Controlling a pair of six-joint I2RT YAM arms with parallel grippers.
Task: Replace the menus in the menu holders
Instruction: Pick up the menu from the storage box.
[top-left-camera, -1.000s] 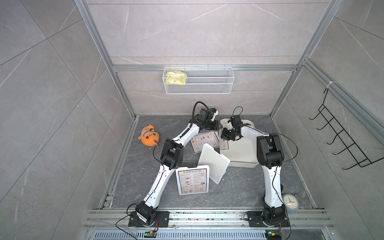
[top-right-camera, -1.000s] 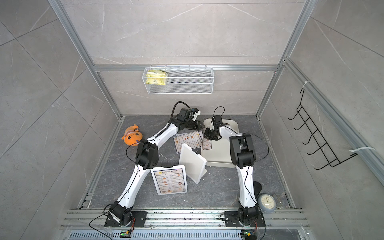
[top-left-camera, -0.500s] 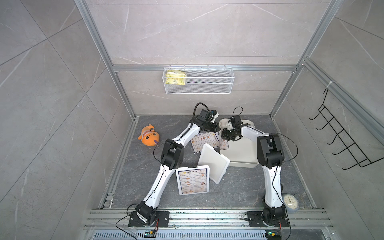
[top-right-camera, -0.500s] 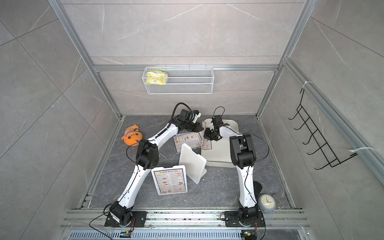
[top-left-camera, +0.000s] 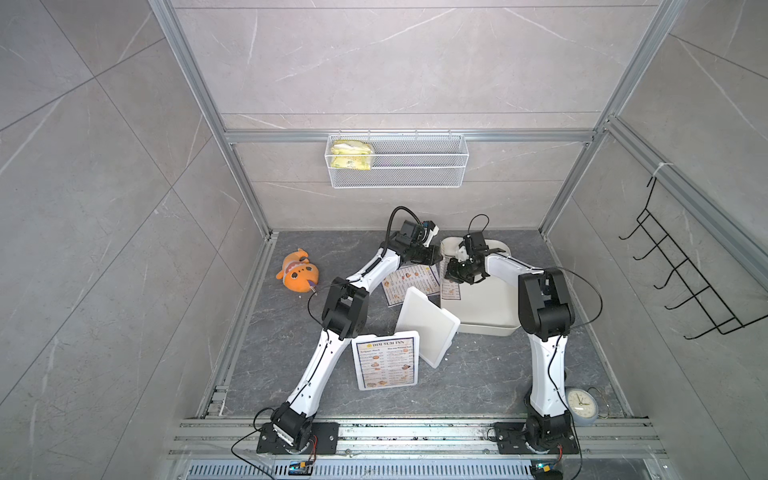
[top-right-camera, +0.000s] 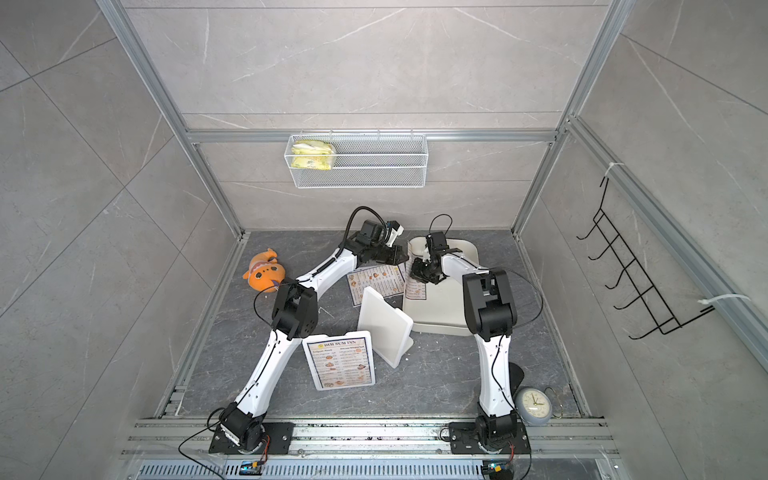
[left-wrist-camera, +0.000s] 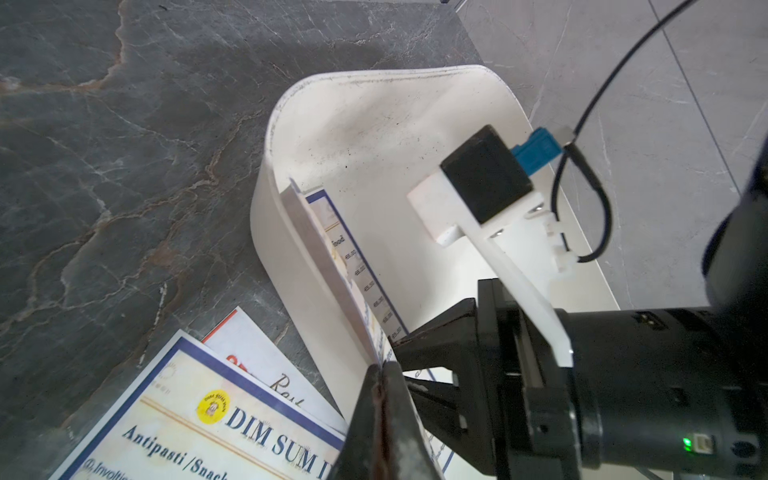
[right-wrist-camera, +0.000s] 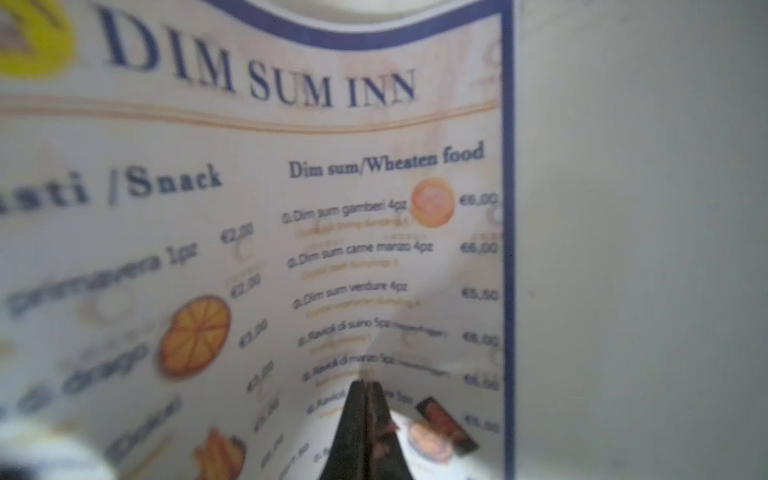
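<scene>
A "DIM SUM INN" menu (left-wrist-camera: 353, 257) stands bent along the inner left wall of the cream tray (top-left-camera: 490, 328). My left gripper (left-wrist-camera: 382, 370) is shut on its edge. My right gripper (right-wrist-camera: 365, 384) is shut on the same sheet (right-wrist-camera: 332, 166) from inside the tray. In both top views the two grippers (top-left-camera: 434, 259) (top-left-camera: 451, 274) meet at that wall. Two loose menus (top-left-camera: 409, 282) lie on the floor beside the tray. One menu holder (top-left-camera: 386, 359) carries a printed sheet. A second menu holder (top-left-camera: 428, 324) leans with its plain white back showing.
An orange plush toy (top-left-camera: 298, 272) lies at the far left of the floor. A small clock (top-left-camera: 581, 405) sits by the right arm's base. A wire basket (top-left-camera: 397, 166) hangs on the back wall and a black hook rack (top-left-camera: 685, 282) on the right wall.
The left gripper's jaws have closed onto the menu's edge at the tray wall. The right gripper stays shut on the sheet, and neither arm has visibly shifted.
</scene>
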